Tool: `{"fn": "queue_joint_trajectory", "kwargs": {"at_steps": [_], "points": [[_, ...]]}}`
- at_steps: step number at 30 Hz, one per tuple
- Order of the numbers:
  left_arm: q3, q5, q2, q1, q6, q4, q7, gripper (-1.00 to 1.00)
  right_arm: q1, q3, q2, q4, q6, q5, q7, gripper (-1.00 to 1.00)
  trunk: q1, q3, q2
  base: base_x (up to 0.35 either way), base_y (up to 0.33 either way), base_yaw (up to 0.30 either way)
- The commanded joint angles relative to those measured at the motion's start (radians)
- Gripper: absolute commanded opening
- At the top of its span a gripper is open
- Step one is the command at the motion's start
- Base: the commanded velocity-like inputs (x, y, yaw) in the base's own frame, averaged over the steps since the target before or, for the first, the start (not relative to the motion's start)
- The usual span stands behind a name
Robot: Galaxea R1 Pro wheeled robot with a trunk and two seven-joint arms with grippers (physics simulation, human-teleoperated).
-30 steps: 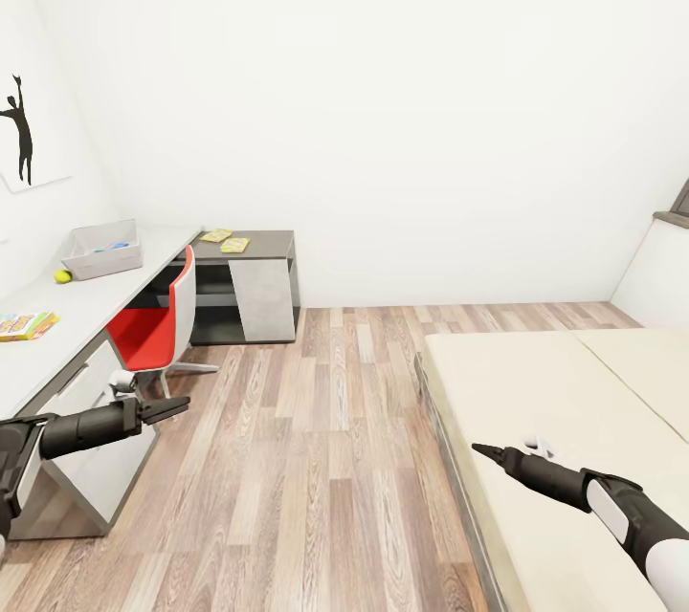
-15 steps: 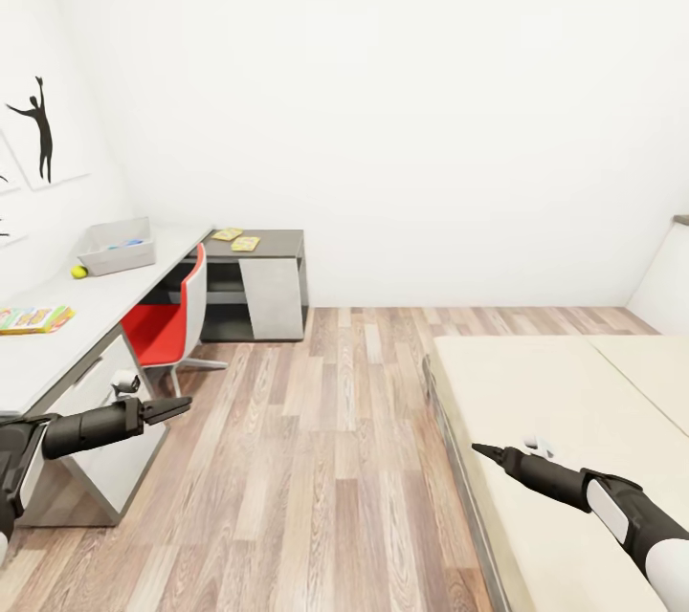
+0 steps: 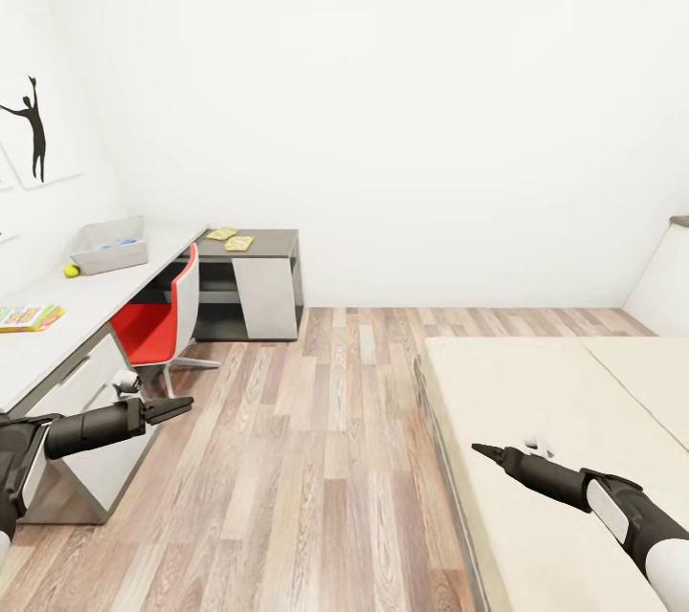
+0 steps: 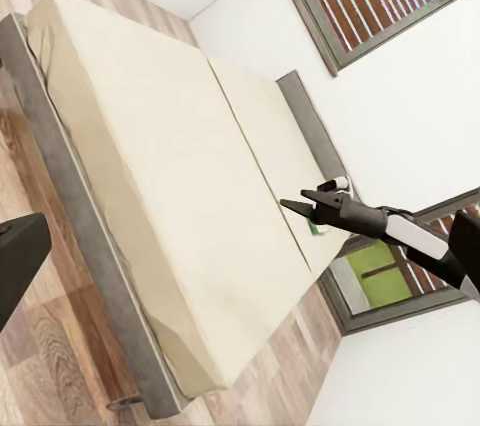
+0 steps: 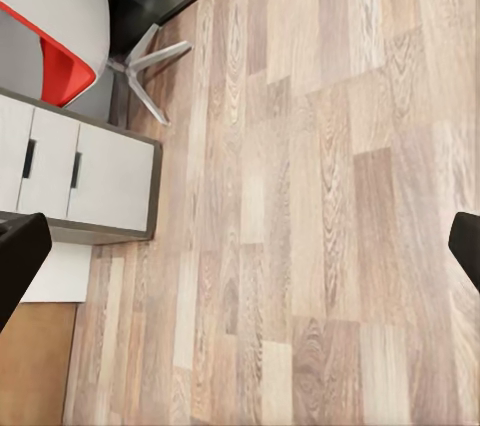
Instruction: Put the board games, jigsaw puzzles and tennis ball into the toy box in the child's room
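View swung slightly right; table at nine o'clock. Better approaching toy box, left gripper and right gripper jaws together.

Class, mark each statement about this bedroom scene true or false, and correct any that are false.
1. The tennis ball lies on the table beside the toy box. True.
2. The two jigsaw puzzles are inside the toy box. False: they lie on the table's darker section.
3. The left gripper holds a board game. False: it holds nothing.
4. A red chair stands at the table. True.
5. The right gripper hangs above the bed. True.
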Motion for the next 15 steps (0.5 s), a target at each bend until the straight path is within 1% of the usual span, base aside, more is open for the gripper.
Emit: {"fn": "queue_joint_trajectory", "kwargs": {"at_steps": [1,10,15], "points": [[0.002,-0.007,-0.001,-0.001,0.010,-0.001,-0.007,1.00,-0.001,-0.002,0.000,0.000,0.009,-0.004,0.002,1.00,0.001,-0.002,-0.002,0.000,-0.048,0.001],[0.002,-0.007,-0.001,-0.001,0.010,-0.001,-0.007,1.00,-0.001,-0.002,0.000,0.000,0.009,-0.004,0.002,1.00,0.001,-0.002,-0.002,0.000,-0.030,0.000],[0.002,-0.007,-0.001,-0.001,0.010,-0.001,-0.007,1.00,-0.001,-0.002,0.000,0.000,0.008,-0.005,0.002,1.00,0.001,-0.002,-0.002,0.000,-0.129,0.000]]}}
